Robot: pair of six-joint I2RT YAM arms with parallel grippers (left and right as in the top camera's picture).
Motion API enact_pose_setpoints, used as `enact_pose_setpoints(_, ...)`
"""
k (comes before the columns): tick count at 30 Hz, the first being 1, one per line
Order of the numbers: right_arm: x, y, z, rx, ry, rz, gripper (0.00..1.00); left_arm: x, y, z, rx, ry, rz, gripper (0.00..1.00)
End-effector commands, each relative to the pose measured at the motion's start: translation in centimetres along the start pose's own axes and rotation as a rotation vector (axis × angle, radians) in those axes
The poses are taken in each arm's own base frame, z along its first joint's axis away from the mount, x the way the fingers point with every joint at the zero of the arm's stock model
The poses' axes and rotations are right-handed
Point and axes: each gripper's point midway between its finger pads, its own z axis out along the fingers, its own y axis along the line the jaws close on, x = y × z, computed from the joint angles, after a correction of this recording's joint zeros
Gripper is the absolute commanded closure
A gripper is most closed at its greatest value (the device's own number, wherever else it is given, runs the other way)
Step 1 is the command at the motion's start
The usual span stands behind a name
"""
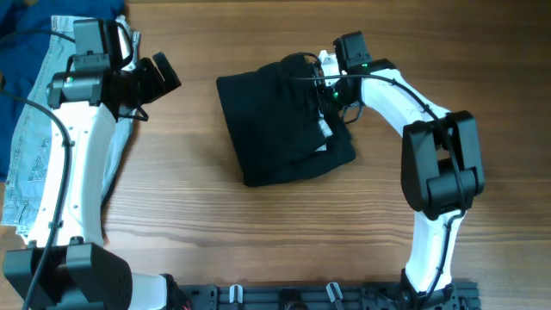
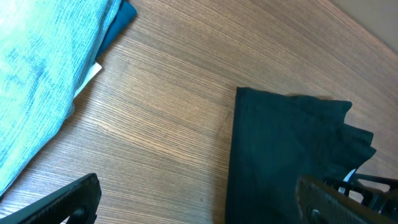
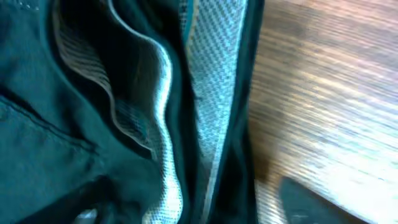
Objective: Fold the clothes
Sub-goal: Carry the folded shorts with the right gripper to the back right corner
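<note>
A black garment (image 1: 284,120) lies folded in a rough square at the table's middle. It also shows in the left wrist view (image 2: 286,155) and, close up with its grey mesh lining, in the right wrist view (image 3: 205,93). My right gripper (image 1: 331,86) is low over the garment's upper right edge. Its fingers (image 3: 199,208) are apart, with bunched folds of cloth between them. My left gripper (image 1: 159,77) hovers open and empty over bare wood to the left of the garment, and its fingers (image 2: 205,208) are spread wide.
A pile of light blue denim clothes (image 1: 34,146) lies along the table's left edge under the left arm and shows in the left wrist view (image 2: 43,68). A darker blue cloth (image 1: 21,34) sits at the far left corner. Bare wood (image 1: 258,232) lies in front.
</note>
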Motion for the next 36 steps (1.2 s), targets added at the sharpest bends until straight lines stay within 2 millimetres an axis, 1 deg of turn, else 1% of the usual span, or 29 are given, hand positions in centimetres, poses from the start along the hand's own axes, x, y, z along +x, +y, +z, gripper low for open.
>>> enact_pose_setpoints(1,2.2,3.4,2.8,-0.157,0.076,0.005,0.37,-0.4,0.2,-0.2,-0.011,-0.013,0.017,0.0)
enact_pose_setpoints(2,2.1,4.7,2.7,-0.22,0.076,0.027,0.41,-0.3,0.2,-0.2,-0.011,-0.013,0.017,0.0)
enact_pose_setpoints(3,2.1,5.4,2.6,-0.245,0.08,0.055,0.52,-0.3,0.2,-0.2,-0.011,-0.013,0.017,0.0)
enact_pose_setpoints(4,2.0,5.5,2.6,-0.246,0.082,0.094,0.66,-0.3,0.2,-0.2,-0.011,-0.013,0.017,0.0)
enact_pose_setpoints(5,1.8,5.5,2.6,-0.245,0.079,0.136,0.83,-0.3,0.2,-0.2,-0.011,-0.012,0.017,0.0)
enact_pose_setpoints(6,1.5,5.4,2.6,-0.244,0.073,0.179,0.96,-0.3,0.2,-0.2,-0.011,-0.011,0.017,0.0)
enact_pose_setpoints(8,0.3,5.4,2.4,-0.272,0.033,0.244,0.96,-0.3,0.2,-0.2,-0.01,-0.012,0.013,0.0)
enact_pose_setpoints(10,-1.3,3.7,2.1,-0.272,-0.02,0.365,0.96,-0.3,0.2,-0.2,-0.01,-0.012,0.013,0.0)
enact_pose_setpoints(12,-2.7,-0.3,1.2,-0.265,-0.078,0.545,0.96,-0.3,0.2,-0.2,-0.011,-0.013,0.013,0.0)
enact_pose_setpoints(13,-3.0,-2.0,0.8,-0.261,-0.098,0.602,0.96,-0.4,0.2,-0.2,-0.011,-0.013,0.013,0.0)
enact_pose_setpoints(15,-3.3,-6.8,-0.3,-0.241,-0.15,0.745,0.96,-0.4,0.2,-0.2,-0.01,-0.014,0.013,0.0)
enact_pose_setpoints(16,-3.1,-10.6,-1.4,-0.226,-0.19,0.862,0.96,-0.4,0.2,-0.2,-0.01,-0.015,0.013,0.0)
enact_pose_setpoints(17,-2.7,-13.9,-2.3,-0.213,-0.222,0.978,0.96,-0.5,0.2,-0.2,-0.009,-0.016,0.013,0.0)
enact_pose_setpoints(18,-1.7,-17.3,-3.3,-0.19,-0.248,1.118,0.96,-0.5,0.2,-0.1,-0.009,-0.016,0.013,0.0)
enact_pose_setpoints(19,-0.3,-20.7,-4.2,-0.16,-0.269,1.277,0.96,-0.5,0.2,0.1,-0.009,-0.016,0.013,0.0)
enact_pose_setpoints(20,1.5,-23.5,-5.0,-0.126,-0.277,1.442,0.96,-0.5,0.2,0.1,-0.01,-0.016,0.013,0.0)
enact_pose_setpoints(21,4.6,-27.5,-6.2,-0.066,-0.296,1.683,0.96,-0.6,0.1,0.1,-0.008,-0.019,0.014,0.0)
enact_pose_setpoints(22,6.7,-30.0,-7.1,-0.023,-0.321,1.823,0.96,-0.7,0.1,0.1,-0.006,-0.023,0.014,0.0)
enact_pose_setpoints(23,8.4,-32.3,-7.9,0.013,-0.363,1.918,0.96,-0.8,0.0,0.1,-0.003,-0.029,0.015,0.0)
enact_pose_setpoints(25,10.0,-35.4,-9.1,0.063,-0.46,2.017,0.96,-1.1,-0.1,0.1,0.001,-0.039,0.016,0.0)
enact_pose_setpoints(26,10.0,-36.6,-9.6,0.086,-0.519,2.027,0.96,-1.4,-0.2,0.1,0.006,-0.05,0.017,0.0)
enact_pose_setpoints(27,9.3,-37.8,-10.2,0.094,-0.609,2.021,0.96,-1.6,-0.4,0.1,0.012,-0.061,0.019,0.0)
enact_pose_setpoints(29,7.3,-38.7,-10.7,0.075,-0.718,2.0,0.96,-1.9,-0.5,0.1,0.017,-0.074,0.02,0.0)
enact_pose_setpoints(31,4.9,-38.8,-10.6,0.061,-0.802,1.931,0.96,-2.2,-0.6,0.1,0.021,-0.083,0.022,0.0)
enact_pose_setpoints(33,3.6,-37.7,-9.8,0.078,-0.805,1.893,0.96,-2.4,-0.7,0.0,0.025,-0.091,0.022,0.0)
enact_pose_setpoints(35,2.9,-36.7,-9.3,0.112,-0.776,1.789,0.96,-2.5,-0.8,0.0,0.027,-0.097,0.023,0.0)
enact_pose_setpoints(36,2.9,-36.1,-8.8,0.134,-0.741,1.732,0.96,-2.6,-0.8,0.0,0.028,-0.099,0.024,0.0)
